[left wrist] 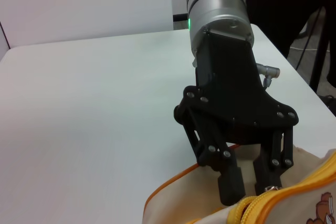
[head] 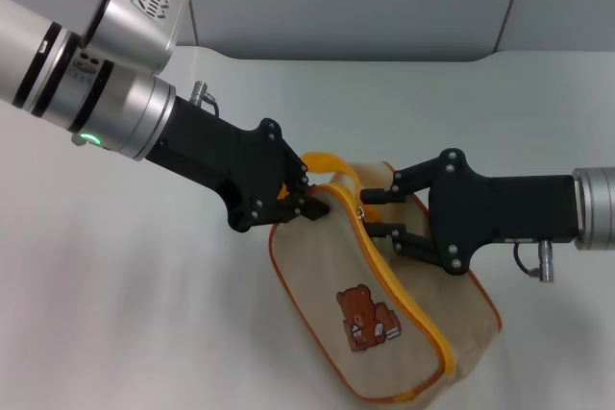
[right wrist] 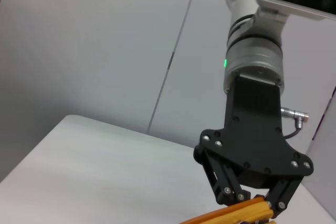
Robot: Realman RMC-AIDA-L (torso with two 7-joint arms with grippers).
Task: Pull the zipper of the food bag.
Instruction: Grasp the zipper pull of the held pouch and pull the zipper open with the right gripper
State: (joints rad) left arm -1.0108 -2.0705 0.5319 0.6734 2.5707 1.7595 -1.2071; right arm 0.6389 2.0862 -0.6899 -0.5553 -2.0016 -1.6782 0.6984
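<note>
The cream food bag (head: 384, 352) with a brown bear print (head: 363, 317) lies on the white table in front of me. Its yellow-orange zipper (head: 408, 300) runs along the top edge, with the small silver pull tab (head: 362, 210) at the far end. My left gripper (head: 307, 205) is shut on the bag's yellow-orange edge at that end, which also shows in the right wrist view (right wrist: 226, 215). My right gripper (head: 377, 213) is open, its fingers on either side of the pull tab. In the left wrist view the tab (left wrist: 271, 188) sits at one fingertip.
The yellow strap handle (head: 322, 158) arcs up behind the left gripper. The white table (head: 144, 314) spreads to the left and behind the bag. A grey wall stands at the back. The bag's near end reaches the lower edge of the head view.
</note>
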